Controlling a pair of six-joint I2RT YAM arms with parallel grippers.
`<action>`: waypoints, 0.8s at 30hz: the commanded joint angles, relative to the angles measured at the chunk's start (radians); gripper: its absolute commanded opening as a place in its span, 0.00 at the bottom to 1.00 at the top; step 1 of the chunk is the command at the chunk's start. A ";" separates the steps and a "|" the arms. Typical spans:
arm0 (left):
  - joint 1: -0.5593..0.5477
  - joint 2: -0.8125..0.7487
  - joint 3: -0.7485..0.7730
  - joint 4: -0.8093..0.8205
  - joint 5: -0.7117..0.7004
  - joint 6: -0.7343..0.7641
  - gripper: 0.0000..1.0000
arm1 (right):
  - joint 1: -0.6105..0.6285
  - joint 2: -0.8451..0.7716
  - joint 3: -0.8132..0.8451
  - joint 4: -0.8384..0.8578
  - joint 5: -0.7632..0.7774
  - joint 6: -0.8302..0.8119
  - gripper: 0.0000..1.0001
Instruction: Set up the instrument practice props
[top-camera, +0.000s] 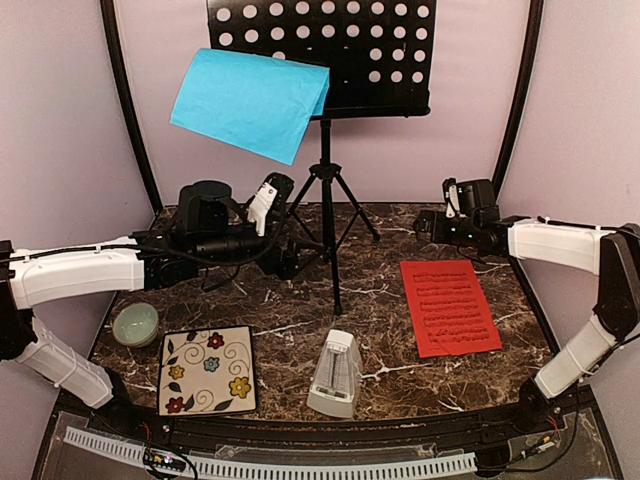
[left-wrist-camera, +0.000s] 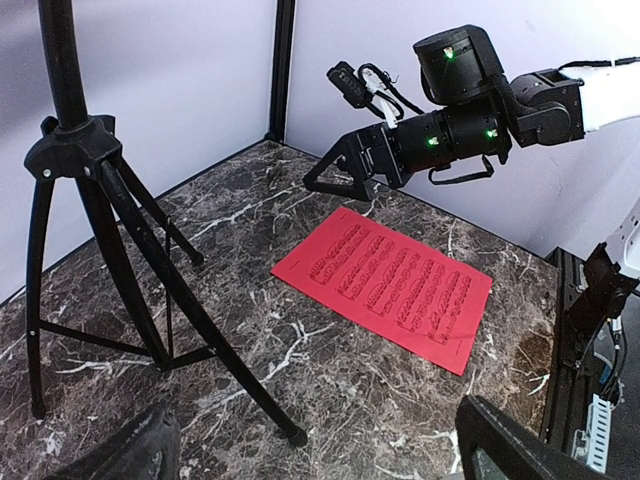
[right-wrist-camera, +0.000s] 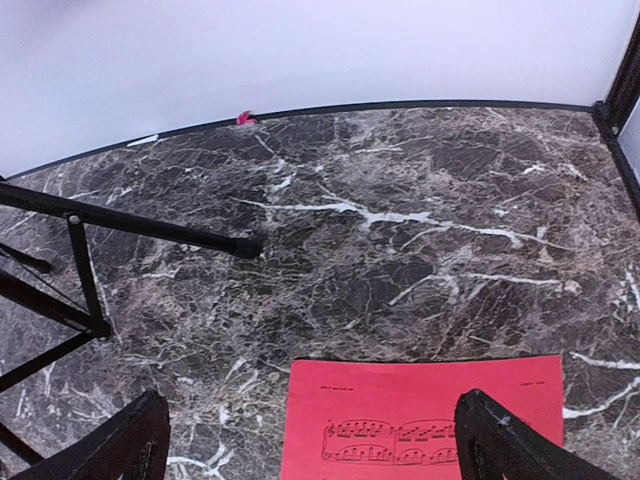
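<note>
The black music stand (top-camera: 325, 180) rises at the back centre, its perforated desk (top-camera: 350, 40) up high. A blue music sheet (top-camera: 250, 100) rests on the desk's left side and hangs past its edge. Flat on the marble to the right lies a red music sheet (top-camera: 450, 305) (left-wrist-camera: 385, 285) (right-wrist-camera: 420, 420). The white metronome (top-camera: 337, 375) stands near the front centre. My left gripper (top-camera: 272, 198) (left-wrist-camera: 320, 460) hovers open just left of the stand's tripod (left-wrist-camera: 110, 250), holding nothing. My right gripper (top-camera: 425, 222) (left-wrist-camera: 340, 172) (right-wrist-camera: 315, 455) hangs open above the red sheet's far edge, empty.
A pale green bowl (top-camera: 135, 323) and a square flower-patterned tile (top-camera: 207, 370) sit at the front left. The tripod's legs (right-wrist-camera: 130, 225) spread across the back middle of the table. Walls close in the back and both sides.
</note>
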 joint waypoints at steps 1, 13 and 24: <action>0.006 -0.035 -0.018 -0.007 0.017 -0.018 0.99 | -0.005 -0.026 -0.041 0.117 -0.069 0.038 1.00; 0.025 -0.014 -0.013 -0.048 0.055 -0.015 0.99 | 0.000 0.030 -0.041 0.120 -0.112 0.039 0.98; 0.074 -0.049 -0.074 0.013 0.096 -0.073 0.99 | 0.105 0.169 0.137 -0.141 0.024 -0.059 0.89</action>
